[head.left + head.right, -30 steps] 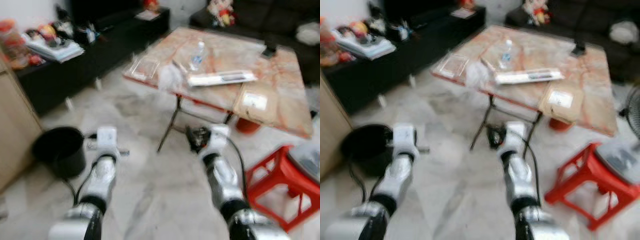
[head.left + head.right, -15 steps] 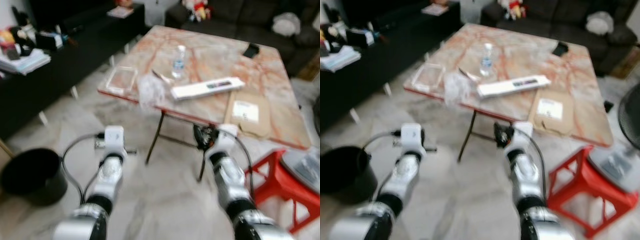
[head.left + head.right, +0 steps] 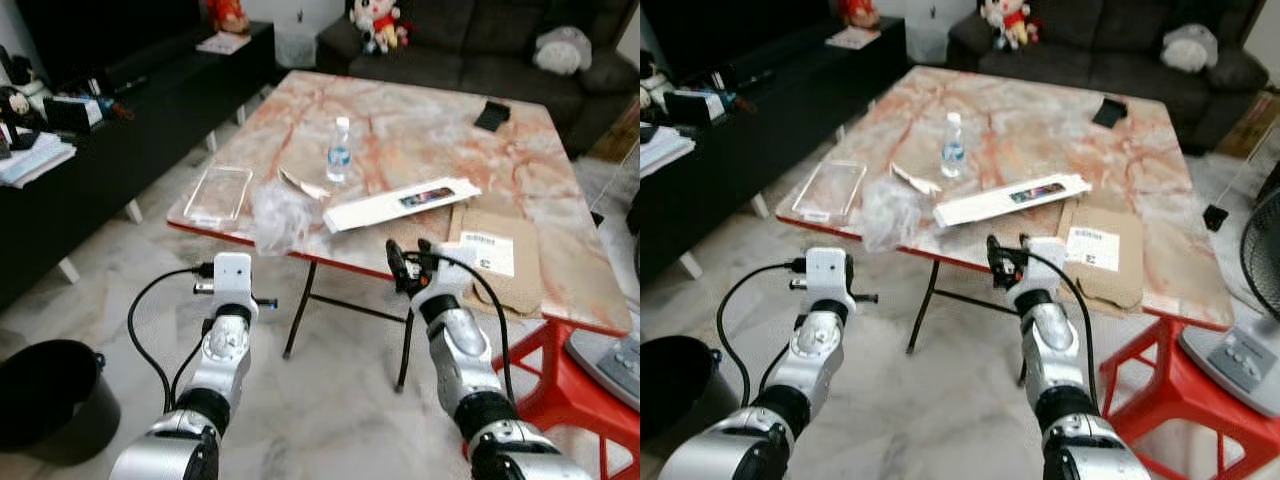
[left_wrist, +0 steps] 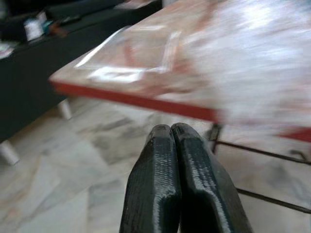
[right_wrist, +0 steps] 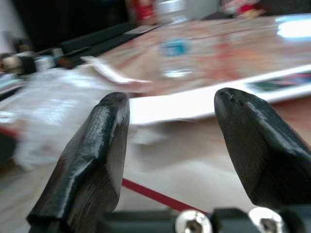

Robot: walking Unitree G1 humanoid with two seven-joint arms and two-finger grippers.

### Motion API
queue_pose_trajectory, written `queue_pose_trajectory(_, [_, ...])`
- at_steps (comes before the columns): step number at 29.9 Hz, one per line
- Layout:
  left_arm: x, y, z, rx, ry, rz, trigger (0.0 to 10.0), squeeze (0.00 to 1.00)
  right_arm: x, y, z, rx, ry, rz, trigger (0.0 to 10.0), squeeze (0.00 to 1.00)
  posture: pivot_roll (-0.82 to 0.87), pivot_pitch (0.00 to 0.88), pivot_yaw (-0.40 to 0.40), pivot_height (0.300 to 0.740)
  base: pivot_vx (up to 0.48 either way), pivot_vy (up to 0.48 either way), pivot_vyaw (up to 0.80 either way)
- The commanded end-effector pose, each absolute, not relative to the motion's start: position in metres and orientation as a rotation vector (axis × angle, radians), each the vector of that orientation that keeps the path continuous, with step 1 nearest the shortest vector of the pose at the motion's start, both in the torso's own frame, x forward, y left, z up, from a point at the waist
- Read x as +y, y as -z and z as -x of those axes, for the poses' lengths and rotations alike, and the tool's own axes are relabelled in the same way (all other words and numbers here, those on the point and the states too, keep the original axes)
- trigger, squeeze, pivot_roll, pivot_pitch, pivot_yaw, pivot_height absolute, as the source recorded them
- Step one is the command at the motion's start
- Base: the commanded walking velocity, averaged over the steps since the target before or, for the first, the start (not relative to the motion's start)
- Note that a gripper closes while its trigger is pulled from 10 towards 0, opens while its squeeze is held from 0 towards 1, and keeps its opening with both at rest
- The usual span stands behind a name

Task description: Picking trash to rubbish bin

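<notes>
**Two grippers raised before a marble-patterned folding table**

The surface point(image 3: 470, 160), pink-veined and edged in red, stands on thin metal legs over a pale marble floor point(image 3: 330, 400). At its near edge lies a crumpled clear plastic bag point(image 3: 281, 215), partly overhanging the rim; just beside it, toward the robot's left, sits a clear plastic tray point(image 3: 217, 192). Behind the bag lies a small torn wrapper point(image 3: 301, 185), and beyond that stands an upright water bottle point(image 3: 339, 151) with a blue label. A long white box point(image 3: 400, 204) lies slantwise across the middle, with a flat brown cardboard parcel point(image 3: 497, 258) near the right-hand edge and a dark phone point(image 3: 493, 115) far back.

The left gripper point(image 4: 174, 133) is held in front of the table edge, slightly above the level of the table top, its two fingers pressed together with nothing between them. The right gripper point(image 5: 170, 109) is raised close to the near table edge, its fingers point(image 5: 99, 145) spread wide apart and empty, facing the bag, the wrapper and the bottle.

A black rubbish bin point(image 3: 45, 395) stands on the floor at the robot's far left, well apart from the table. A red plastic stool point(image 3: 575, 370) stands at the right, a dark sofa point(image 3: 480, 40) behind.
</notes>
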State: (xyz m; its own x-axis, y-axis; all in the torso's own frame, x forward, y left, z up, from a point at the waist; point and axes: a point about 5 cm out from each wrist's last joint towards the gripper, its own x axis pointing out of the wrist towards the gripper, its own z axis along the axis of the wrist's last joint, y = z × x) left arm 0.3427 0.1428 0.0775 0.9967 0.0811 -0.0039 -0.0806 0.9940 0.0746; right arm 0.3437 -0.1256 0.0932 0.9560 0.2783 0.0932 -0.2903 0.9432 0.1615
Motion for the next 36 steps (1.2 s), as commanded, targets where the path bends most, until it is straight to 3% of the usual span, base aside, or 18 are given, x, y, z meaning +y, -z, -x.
queue_pose_trajectory(1, [0.14, -0.079, -0.343, -0.001, -0.072, -0.083, 10.0, 0.0, -0.122, -0.102, -0.346, -0.104, -0.331, -0.132, 10.0, 0.0, -0.1, 0.035, -0.059, 0.74, 0.465, 0.0, 0.8])
queue_pose_trajectory(9, [0.132, -0.08, -0.342, -0.027, -0.032, -0.104, 10.0, 0.0, -0.121, -0.104, -0.345, -0.118, -0.329, -0.162, 10.0, 0.0, -0.09, 0.027, -0.06, 0.74, 0.423, 0.0, 0.2])
queue_pose_trajectory(36, [0.134, -0.058, -0.324, 0.021, -0.028, -0.113, 10.0, 0.0, -0.112, -0.124, -0.347, -0.177, -0.375, -0.182, 10.0, 0.0, -0.1, 0.047, -0.065, 0.74, 0.0, 0.0, 0.0])
